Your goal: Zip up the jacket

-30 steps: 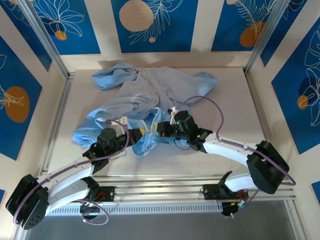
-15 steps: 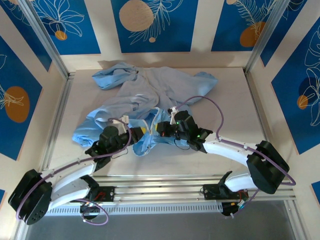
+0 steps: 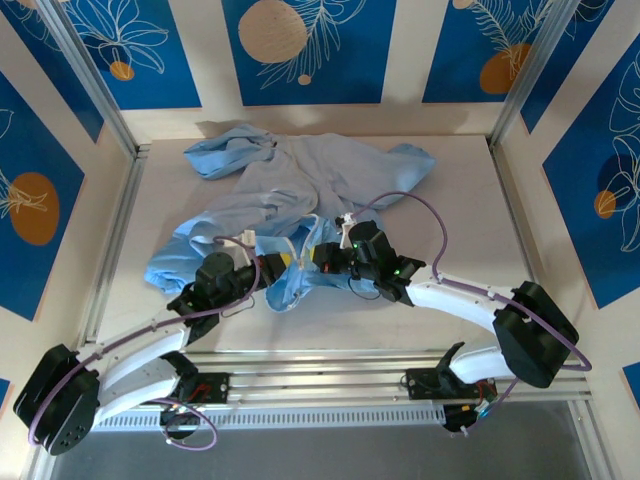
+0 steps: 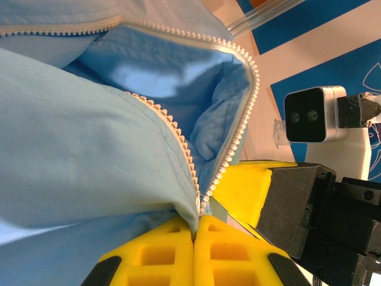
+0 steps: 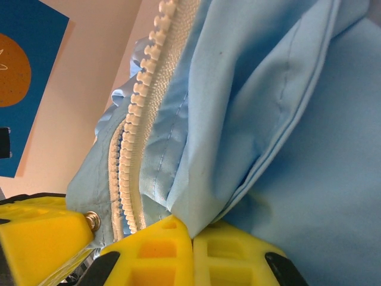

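The light-blue jacket (image 3: 300, 180) lies crumpled in the middle of the table, its front open. In the top view both grippers meet at its near hem: my left gripper (image 3: 281, 263) and my right gripper (image 3: 308, 258). In the left wrist view the left gripper (image 4: 194, 231) is shut on the jacket (image 4: 71, 149) where the two rows of white zipper teeth (image 4: 178, 137) meet, and above that they spread apart. In the right wrist view the right gripper (image 5: 191, 235) is shut on a fold of the jacket (image 5: 309, 149) beside the zipper teeth (image 5: 138, 119).
The right gripper's yellow finger (image 4: 244, 187) and its wrist camera (image 4: 312, 114) sit close beside the left jaws. A metal rail (image 3: 115, 240) borders the table on the left. Blue patterned wall panels (image 3: 300, 50) enclose the back and sides.
The left arm's rear link swayed slightly and came back. Both grippers stay shut on the jacket's near hem, and the fabric has not shifted.
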{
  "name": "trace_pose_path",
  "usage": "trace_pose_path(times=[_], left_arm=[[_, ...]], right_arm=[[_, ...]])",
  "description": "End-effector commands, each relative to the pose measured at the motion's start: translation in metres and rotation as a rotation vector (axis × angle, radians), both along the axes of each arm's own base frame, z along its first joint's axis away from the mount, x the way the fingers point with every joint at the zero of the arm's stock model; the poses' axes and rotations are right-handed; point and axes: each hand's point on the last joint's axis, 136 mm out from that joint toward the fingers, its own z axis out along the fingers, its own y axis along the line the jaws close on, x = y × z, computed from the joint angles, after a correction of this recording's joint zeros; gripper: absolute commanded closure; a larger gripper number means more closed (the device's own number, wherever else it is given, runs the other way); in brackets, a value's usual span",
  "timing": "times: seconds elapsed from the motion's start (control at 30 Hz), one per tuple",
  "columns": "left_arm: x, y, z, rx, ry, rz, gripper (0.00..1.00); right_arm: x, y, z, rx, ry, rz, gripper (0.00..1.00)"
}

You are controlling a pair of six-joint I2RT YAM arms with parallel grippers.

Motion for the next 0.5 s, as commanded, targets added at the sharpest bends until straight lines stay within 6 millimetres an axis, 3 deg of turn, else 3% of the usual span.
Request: trace_pose_path(times=[0.0, 0.47], left_arm=[[0.0017, -0.0038, 0.0109, -0.021, -0.031, -0.001, 1.00], [0.0043, -0.0097, 0.0162, -0.034, -0.036, -0.019, 1.00]], right_arm=[[0.0040, 0.0044, 0.0132, 0.048, -0.035, 0.002, 1.00], [0.0036, 0.0045, 0.0128, 0.050, -0.033, 0.003, 1.00]])
